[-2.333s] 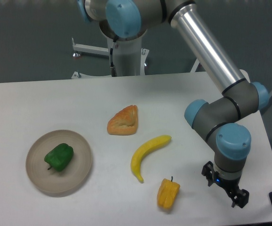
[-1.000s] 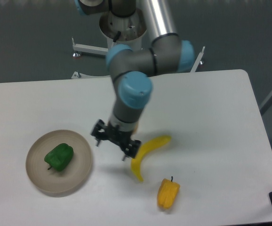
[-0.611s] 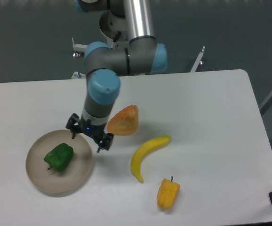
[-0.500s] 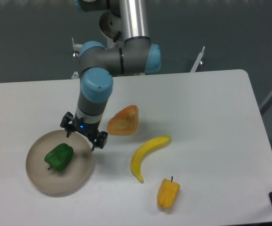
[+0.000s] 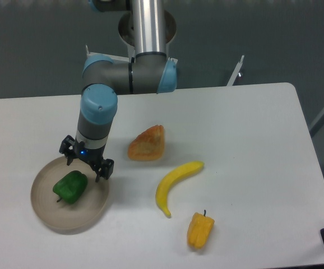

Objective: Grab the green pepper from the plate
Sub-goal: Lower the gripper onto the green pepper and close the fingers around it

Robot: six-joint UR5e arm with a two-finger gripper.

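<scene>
Tool (image 5: 86, 163) first: from where I stand it hangs over the far right part of the plate (image 5: 50, 216), its two fingers spread apart and holding nothing. The green pepper (image 5: 70, 186) lies on the plate, just below and left of the fingers, apart from them as far as I can judge; the height of the fingers above it is hard to read from this angle. I take this as the approach step, the grasp not yet made. The next move calls for a small shift toward the pepper, a descent with the fingers to either side of it, then a squeeze and a lift.

On the white desk (image 5: 251, 129) lie a piece of bread (image 5: 147, 144), a banana (image 5: 174, 181) and a yellow-orange pepper (image 5: 200, 230), all well apart from the plate. Behind is a dark grey wall (image 5: 33, 45).
</scene>
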